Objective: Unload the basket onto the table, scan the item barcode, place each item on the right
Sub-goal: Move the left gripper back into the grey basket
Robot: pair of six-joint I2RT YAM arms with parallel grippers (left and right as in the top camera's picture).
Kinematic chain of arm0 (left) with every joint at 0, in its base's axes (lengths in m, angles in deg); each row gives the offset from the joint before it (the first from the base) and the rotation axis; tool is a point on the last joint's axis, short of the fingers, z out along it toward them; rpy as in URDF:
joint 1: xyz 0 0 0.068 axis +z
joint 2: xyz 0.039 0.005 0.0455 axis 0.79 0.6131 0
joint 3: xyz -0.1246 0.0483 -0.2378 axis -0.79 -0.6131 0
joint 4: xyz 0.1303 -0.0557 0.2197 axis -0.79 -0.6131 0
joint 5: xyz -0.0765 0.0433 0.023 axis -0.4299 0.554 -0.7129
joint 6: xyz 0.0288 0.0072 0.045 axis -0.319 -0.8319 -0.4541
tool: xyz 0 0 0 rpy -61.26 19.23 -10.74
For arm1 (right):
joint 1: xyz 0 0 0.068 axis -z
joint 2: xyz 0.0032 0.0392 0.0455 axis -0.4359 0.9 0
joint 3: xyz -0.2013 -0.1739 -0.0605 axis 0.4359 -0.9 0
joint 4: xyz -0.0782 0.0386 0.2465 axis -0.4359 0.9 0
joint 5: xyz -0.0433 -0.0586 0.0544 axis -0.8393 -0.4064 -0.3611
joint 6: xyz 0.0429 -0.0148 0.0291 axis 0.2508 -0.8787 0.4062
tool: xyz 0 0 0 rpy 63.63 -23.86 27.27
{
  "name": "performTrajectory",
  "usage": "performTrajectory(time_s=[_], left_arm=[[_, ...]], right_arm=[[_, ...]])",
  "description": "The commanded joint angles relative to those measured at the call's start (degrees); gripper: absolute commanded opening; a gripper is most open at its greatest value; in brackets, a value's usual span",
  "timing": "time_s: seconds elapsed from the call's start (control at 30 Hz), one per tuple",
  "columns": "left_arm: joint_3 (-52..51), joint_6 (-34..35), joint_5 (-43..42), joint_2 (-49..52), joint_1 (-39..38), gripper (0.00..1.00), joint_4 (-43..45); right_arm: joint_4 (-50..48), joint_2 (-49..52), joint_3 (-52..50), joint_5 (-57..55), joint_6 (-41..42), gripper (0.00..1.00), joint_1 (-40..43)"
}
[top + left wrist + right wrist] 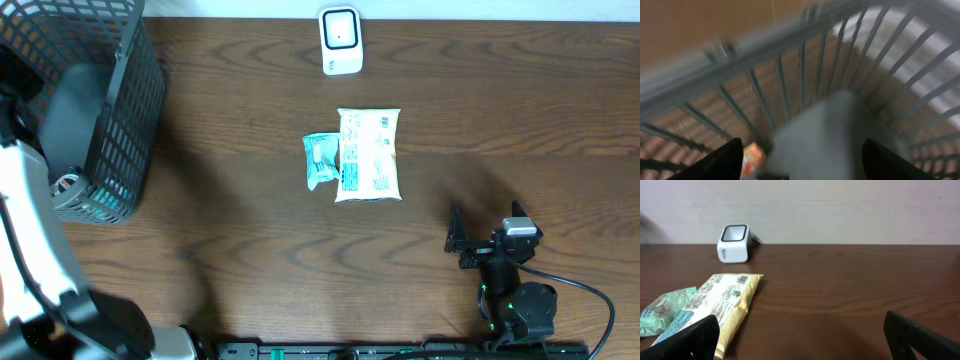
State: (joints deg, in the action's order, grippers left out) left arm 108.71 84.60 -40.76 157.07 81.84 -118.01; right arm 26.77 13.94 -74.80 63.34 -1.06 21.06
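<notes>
At table's left end, left gripper [800,162] moves above the basket [130,90]; right gripper [487,222] stands wide, empty.
Overhead: scanner [340,42] at far edge, yellow pack [368,155] mid-table, green packet [320,160] against its left side. Left wrist (badly blurred): fingers apart above basket, grey shape [825,135] btwn them, can't tell if gripped. Right wrist: spread fingers, nothing btwn; both packs lie ahead to the left, scanner beyond.
</notes>
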Motion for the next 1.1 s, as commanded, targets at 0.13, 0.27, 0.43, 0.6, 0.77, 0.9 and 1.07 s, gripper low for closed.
performTrajectory(time_s=[0.13,0.27,0.43,0.6,0.77,0.9,1.07], left_arm=[[0.6,3.1,-8.5,6.6,2.1,0.75,-5.2],[0.5,3.0,-8.5,8.2,2.1,0.75,-8.5],[0.5,3.1,-8.5,10.5,2.2,0.75,-12.5],[0.5,3.0,-8.3,12.8,2.2,0.76,-15.8],[0.5,9.0,-2.0,15.6,2.2,0.98,-18.3],[0.3,11.9,5.4,17.3,2.2,0.98,-18.3],[0.1,5.8,8.6,18.8,2.2,0.98,-15.3]], right_arm=[[0.2,-0.4,-0.1,-0.1,0.6,0.99,0.2],[0.2,-0.4,-0.1,-0.1,0.6,0.99,0.2],[0.2,-0.4,-0.1,-0.1,0.6,0.99,0.2],[0.2,-0.4,-0.1,-0.1,0.6,0.99,0.2],[0.2,-0.4,-0.1,-0.1,0.6,0.99,0.2],[0.2,-0.4,-0.1,-0.1,0.6,0.99,0.2],[0.2,-0.4,-0.1,-0.1,0.6,0.99,0.2]])
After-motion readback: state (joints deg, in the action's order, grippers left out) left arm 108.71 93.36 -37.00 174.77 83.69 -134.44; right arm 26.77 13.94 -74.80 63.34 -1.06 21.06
